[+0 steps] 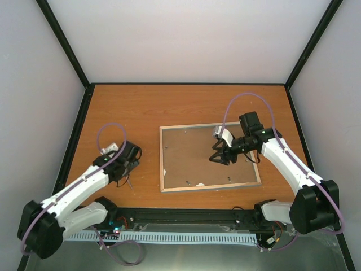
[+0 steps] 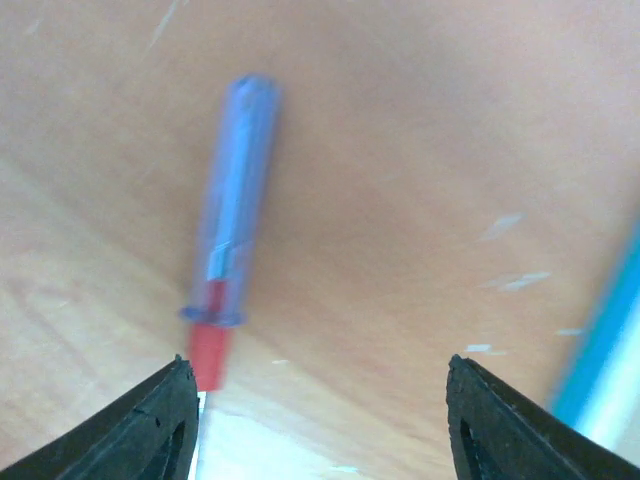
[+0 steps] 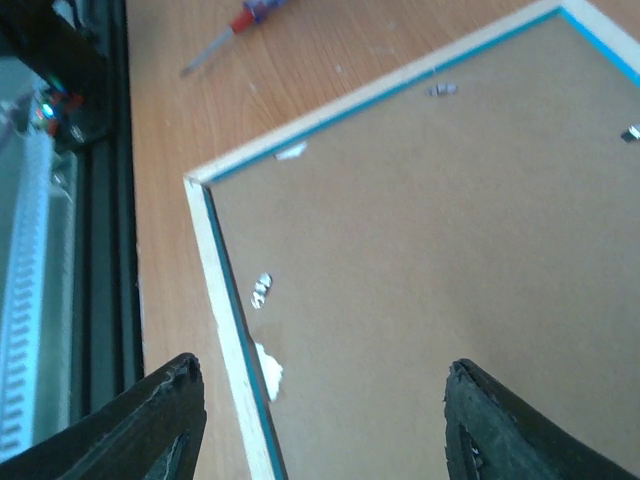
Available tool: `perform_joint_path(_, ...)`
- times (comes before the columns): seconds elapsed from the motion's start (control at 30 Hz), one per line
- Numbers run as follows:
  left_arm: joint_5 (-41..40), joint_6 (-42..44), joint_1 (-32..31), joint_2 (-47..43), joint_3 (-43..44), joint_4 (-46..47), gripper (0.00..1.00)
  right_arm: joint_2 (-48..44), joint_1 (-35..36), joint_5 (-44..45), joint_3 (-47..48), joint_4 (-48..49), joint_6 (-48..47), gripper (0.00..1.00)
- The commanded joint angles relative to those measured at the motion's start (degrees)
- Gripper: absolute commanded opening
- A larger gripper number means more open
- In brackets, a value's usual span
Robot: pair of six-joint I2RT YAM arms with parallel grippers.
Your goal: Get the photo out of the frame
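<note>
The frame [image 1: 163, 161] lies face down in the middle of the table, pale wood rim up, with the plain brown backing board [image 1: 194, 155] in it. The photo is hidden under the board. In the right wrist view the rim [image 3: 225, 300] shows a turquoise inner edge, and small metal tabs [image 3: 262, 290] lie on the board. My right gripper [image 1: 221, 158] is open and empty above the right part of the board. My left gripper [image 1: 127, 179] is open and empty left of the frame, over a screwdriver [image 2: 232, 215] with a clear blue handle.
The screwdriver also shows in the right wrist view [image 3: 225, 40], beyond the frame's corner. A black rail [image 1: 186, 215] runs along the table's near edge. White walls with black corner posts enclose the table. A turquoise frame edge [image 2: 605, 340] shows at the right of the left wrist view.
</note>
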Motion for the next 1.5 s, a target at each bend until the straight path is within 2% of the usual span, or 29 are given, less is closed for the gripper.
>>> perform_joint_path(0.0,-0.5,7.7,0.5,-5.3,9.5,-3.2,0.69,-1.3,1.5,9.1,0.5,-4.5,-6.1,0.64)
perform_joint_path(0.07,0.0,13.5,0.5,-6.8,11.1,-0.1,0.72,-2.3,3.7,13.1,-1.0,-5.0,-8.2,0.63)
perform_joint_path(0.17,4.1,23.0,0.6,-9.4,8.9,9.4,0.73,-3.6,8.4,20.3,-4.2,-4.8,-10.8,0.63)
perform_joint_path(0.3,17.4,34.1,0.5,-12.2,1.0,24.6,0.75,-4.5,15.5,29.1,-9.3,-2.2,-11.9,0.62)
perform_joint_path(0.43,28.6,35.8,0.5,-13.5,-6.4,38.8,0.74,-3.2,21.2,36.5,-13.9,1.3,-11.4,0.59)
perform_joint_path(0.53,32.4,35.8,0.4,-12.7,-8.1,42.3,0.69,-1.5,23.9,41.2,-16.6,3.9,-11.2,0.57)
perform_joint_path(0.93,32.3,38.3,0.3,-15.1,-9.2,40.8,0.68,2.2,26.9,45.9,-21.3,9.4,-11.0,0.5)
perform_joint_path(1.13,28.2,40.8,-1.2,-14.2,-7.1,37.2,0.66,2.5,27.3,46.0,-22.3,10.0,-11.7,0.3)
perform_joint_path(1.33,21.5,42.6,-9.9,-13.3,-6.1,36.0,0.67,0.8,27.4,45.2,-20.6,7.3,-12.0,0.06)
perform_joint_path(1.47,14.5,42.4,-21.5,-13.9,-6.3,35.9,0.7,-1.4,27.4,43.1,-16.2,3.1,-11.9,0.03)
